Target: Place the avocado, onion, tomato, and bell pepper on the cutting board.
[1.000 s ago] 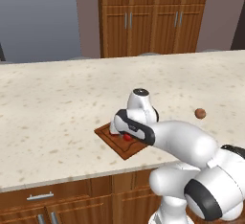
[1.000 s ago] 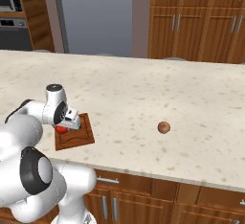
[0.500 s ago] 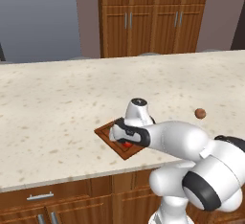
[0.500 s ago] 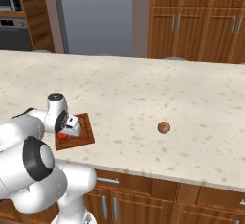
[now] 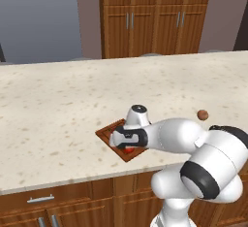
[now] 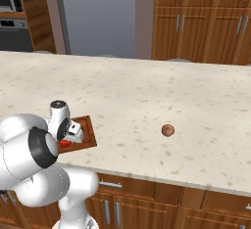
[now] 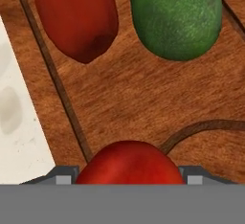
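Hovering low over the cutting board (image 7: 129, 103), the gripper (image 7: 125, 177) has a smooth bright red ball, prob. the tomato (image 7: 129, 163), right betw. its fingertips; tips sit either side of it, jaws roughly half spread; can't tell from these views whether they pinch it or have let go, so grip state unclear. Ahead of the tool on the board: the bell pepper (image 7: 76, 17), red w/ a bit of green at its far end, long axis running away from the tool; beside it, further to the right in hand view, the avocado (image 7: 176, 15), green & oval; those two lie near each other, not touching as far as I can see. Board groove runs under/around the tomato, so it's near a corner of the board. Key relation for next move: the onion (image 6: 168, 130) is the one item left off the board, lying alone on the speckled counter (image 6: 147, 96), well apart from the gripper, off to the arm's right side; round, so no axis to worry about; nothing stands betw. tool & onion, open counter all the way. Judgement: three of four done or nearly; next = lift clear, swing right.
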